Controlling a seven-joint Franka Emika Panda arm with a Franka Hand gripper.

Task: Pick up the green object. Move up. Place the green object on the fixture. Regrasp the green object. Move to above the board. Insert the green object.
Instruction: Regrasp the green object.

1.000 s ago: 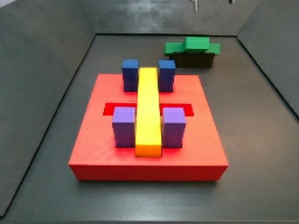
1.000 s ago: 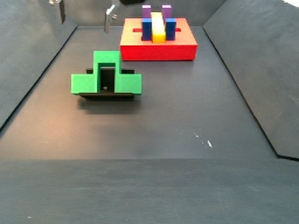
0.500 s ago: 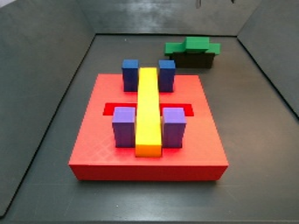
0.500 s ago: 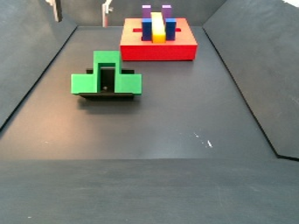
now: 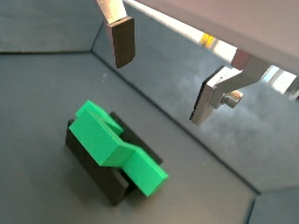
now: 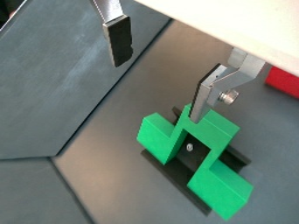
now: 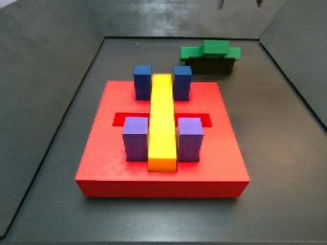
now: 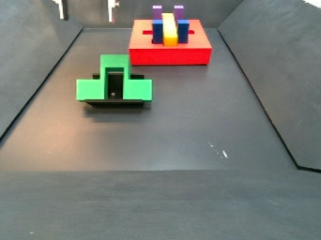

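The green object (image 8: 90,89) is a bright green stepped block resting on the dark fixture (image 8: 115,103), apart from the board. Both side views show it (image 7: 208,50), with the fixture (image 7: 217,65) under it. My gripper (image 5: 162,92) is open and empty, high above the green object (image 5: 111,144), touching nothing. In a wrist view one silver finger (image 6: 208,96) hangs over the green object (image 6: 158,136). Only its fingertips show at the upper edge of both side views (image 8: 88,9) (image 7: 238,3). The red board (image 7: 115,163) carries a yellow bar (image 7: 163,120) between blue and purple blocks.
Dark grey walls slope up round the floor on all sides in both side views. The board (image 8: 170,54) stands at the far end from the fixture. A strip of red board (image 6: 286,80) shows in a wrist view.
The fingertips have moved slightly sideways at the top of the side views. The green object and the fixture have not moved.
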